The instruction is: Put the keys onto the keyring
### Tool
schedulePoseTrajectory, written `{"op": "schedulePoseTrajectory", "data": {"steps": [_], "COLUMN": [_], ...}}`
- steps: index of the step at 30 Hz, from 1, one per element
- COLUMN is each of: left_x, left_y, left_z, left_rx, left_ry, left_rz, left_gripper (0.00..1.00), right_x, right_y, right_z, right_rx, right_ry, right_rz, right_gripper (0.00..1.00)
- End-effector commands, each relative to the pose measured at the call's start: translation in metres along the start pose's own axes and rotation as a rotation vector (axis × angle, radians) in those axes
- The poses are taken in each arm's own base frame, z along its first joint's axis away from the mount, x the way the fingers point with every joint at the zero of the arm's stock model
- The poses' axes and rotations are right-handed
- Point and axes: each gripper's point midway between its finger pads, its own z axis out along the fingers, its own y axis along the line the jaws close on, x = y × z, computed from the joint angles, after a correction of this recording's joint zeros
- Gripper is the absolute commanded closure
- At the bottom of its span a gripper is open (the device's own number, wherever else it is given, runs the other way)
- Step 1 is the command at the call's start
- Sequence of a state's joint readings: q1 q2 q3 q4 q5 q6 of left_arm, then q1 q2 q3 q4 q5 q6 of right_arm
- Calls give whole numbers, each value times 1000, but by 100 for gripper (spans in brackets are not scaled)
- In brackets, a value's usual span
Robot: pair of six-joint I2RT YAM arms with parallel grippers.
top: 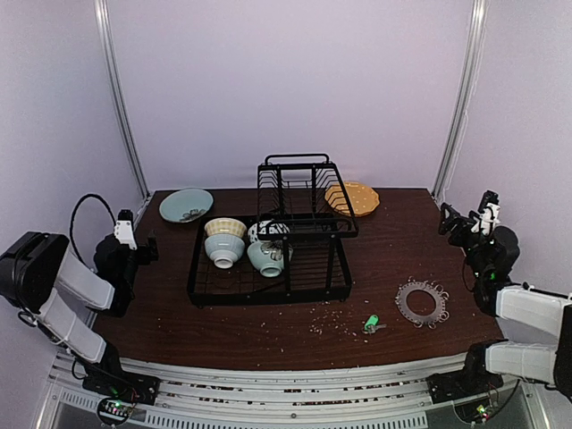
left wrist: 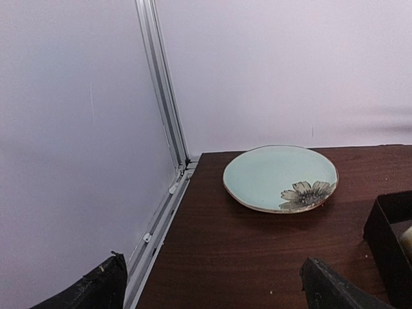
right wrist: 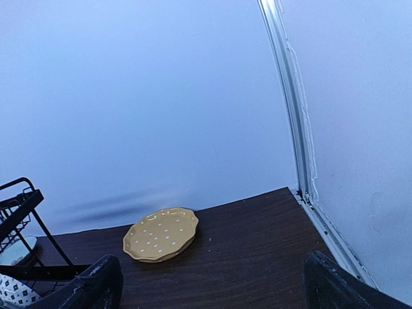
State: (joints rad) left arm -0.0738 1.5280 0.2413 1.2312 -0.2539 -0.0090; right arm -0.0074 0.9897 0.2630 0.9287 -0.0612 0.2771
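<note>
Left fingers (left wrist: 98,288) and right fingers (right wrist: 96,283) gape empty; keys (top: 370,323) lie near keyring (top: 422,302).

Flowered green plate (left wrist: 270,175) on table (left wrist: 238,257) — perhaps a rack corner (left wrist: 386,226) at right.

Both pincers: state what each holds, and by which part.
Nothing is held. The left pincer and right pincer stand open and empty; the green key and keyring lie apart on the table.

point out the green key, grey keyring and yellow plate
small green-headed metal key (top: 369,322), top external view, on its green plastic head
flat dark grey keyring disc (top: 405,302), top external view, on its left rim
yellow white-dotted plate (right wrist: 161,234), right wrist view, on its centre
</note>
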Motion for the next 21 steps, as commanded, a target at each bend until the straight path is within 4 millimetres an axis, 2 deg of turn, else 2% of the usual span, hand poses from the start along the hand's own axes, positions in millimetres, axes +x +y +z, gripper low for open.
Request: {"op": "schedulePoseTrajectory", "data": {"steps": [1, 3, 7, 10, 13, 18, 21], "left_x": [-25, -19, -14, -15, -16, -12, -13], "left_y": [-5, 0, -3, 2, -4, -4, -4], "left_z": [26, 27, 3, -6, -6, -1, -2], "left_rx": [7, -27, 14, -8, 27, 23, 23], "left_ry": [33, 42, -55, -101, -102, -76, -81], "left_rz": [18, 6, -3, -14, -2, -3, -1], "left_gripper": [2, 2, 2, 2, 2, 2, 2], "right_x": [3, 9, 18, 27, 37, 35, 37], "right_y": [12, 5, -8, -10, -10, -7, -15], "right_z": [0, -3, -8, -6, -4, -2, -3], "right_rx": [-55, -27, 21, 24, 13, -4, 41], "right_ry": [80, 73, 49, 69, 90, 70, 79], "right_rz": [32, 9, -12, -15, -14, -7, 3], "right_gripper": [0, 0, 0, 0, 0, 0, 0]}}
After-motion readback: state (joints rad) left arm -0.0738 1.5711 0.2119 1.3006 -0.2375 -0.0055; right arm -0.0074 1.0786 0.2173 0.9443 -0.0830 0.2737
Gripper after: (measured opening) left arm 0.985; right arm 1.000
